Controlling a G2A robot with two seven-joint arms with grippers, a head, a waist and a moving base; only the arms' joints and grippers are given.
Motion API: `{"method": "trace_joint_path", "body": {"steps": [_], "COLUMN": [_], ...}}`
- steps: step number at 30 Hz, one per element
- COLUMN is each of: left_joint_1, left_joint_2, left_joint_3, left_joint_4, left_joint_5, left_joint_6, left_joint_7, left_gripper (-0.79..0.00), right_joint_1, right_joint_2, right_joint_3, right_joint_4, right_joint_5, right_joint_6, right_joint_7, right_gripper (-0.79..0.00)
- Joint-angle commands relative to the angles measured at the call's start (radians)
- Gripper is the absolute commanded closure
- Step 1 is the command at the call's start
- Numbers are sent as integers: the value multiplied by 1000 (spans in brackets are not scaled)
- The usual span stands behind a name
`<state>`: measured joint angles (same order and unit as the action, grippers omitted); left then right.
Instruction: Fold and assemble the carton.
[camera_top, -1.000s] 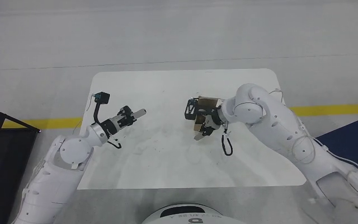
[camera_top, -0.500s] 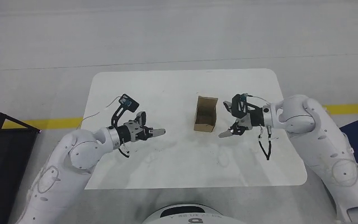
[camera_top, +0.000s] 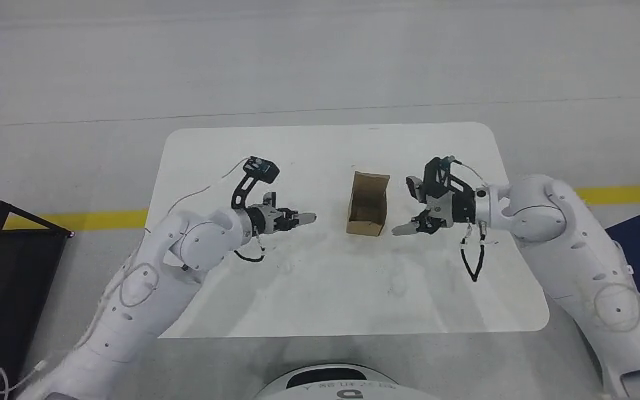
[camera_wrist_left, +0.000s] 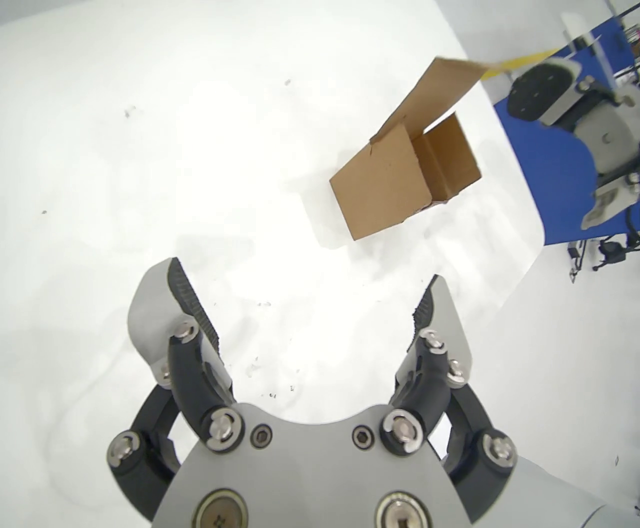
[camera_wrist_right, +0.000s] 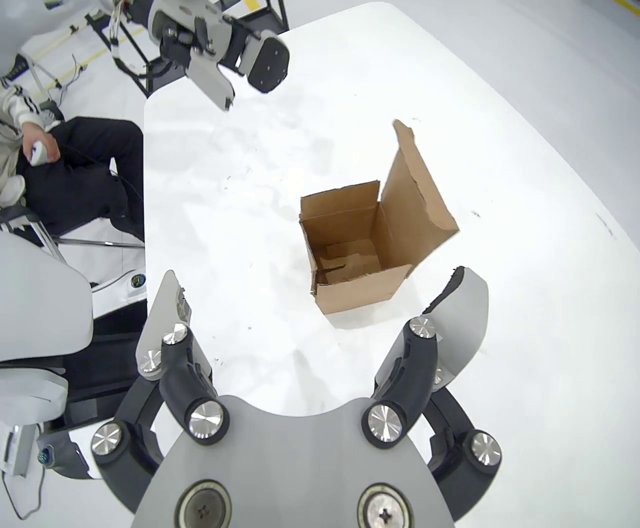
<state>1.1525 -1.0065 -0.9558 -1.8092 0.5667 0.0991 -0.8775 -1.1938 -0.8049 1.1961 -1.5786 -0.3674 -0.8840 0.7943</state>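
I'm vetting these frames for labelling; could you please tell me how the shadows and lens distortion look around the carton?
Top view: even light, the carton casts almost no shadow on the table. Left wrist view: a faint soft shadow beside it. Right wrist view: the table's edge looks bowed, likely wide-angle distortion.

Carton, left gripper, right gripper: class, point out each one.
carton (camera_wrist_right: 357, 291), right wrist view, outer wall facing the camera.
left gripper (camera_wrist_left: 304, 271), left wrist view, midway between fingertips.
right gripper (camera_wrist_right: 316, 271), right wrist view, midway between fingertips.
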Motion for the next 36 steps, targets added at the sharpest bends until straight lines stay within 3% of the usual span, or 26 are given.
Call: {"method": "trace_joint_path", "body": {"steps": [1, 5, 8, 12, 15, 28, 31, 36], "left_joint_1": [-89, -220, -283, -341, -371, -438, -439, -424], "left_joint_2": [-28, -86, -126, -168, -195, -276, -285, -289], "left_joint_3": [97, 220, 276, 333, 367, 438, 443, 426], "left_joint_4": [46, 146, 210, 279, 320, 429, 441, 430], "left_joint_5": [17, 19, -4, -31, -42, -63, -59, -66], "left_joint_6": [51, 122, 154, 169, 178, 179, 173, 169], "left_joint_7": [-21, -4, 44, 60, 59, 44, 37, 27], "left_gripper": [-739, -708, -533, -372, -314, -388, -511, -582], "right_joint_1": [13, 90, 165, 244, 287, 402, 416, 430], "right_joint_2": [2, -2, -11, -26, -34, -56, -59, -61], "right_joint_3": [-15, -93, -171, -251, -306, -470, -488, -513], "right_joint_4": [25, 82, 126, 175, 200, 278, 290, 303], "right_joint_5": [64, 225, 304, 347, 363, 396, 402, 411], "right_joint_6": [46, 115, 217, 255, 259, 268, 267, 269], "right_joint_7": [66, 257, 358, 397, 401, 409, 409, 411], "right_gripper": [-785, -785, -785, -785, -785, -785, -785, -785]}}
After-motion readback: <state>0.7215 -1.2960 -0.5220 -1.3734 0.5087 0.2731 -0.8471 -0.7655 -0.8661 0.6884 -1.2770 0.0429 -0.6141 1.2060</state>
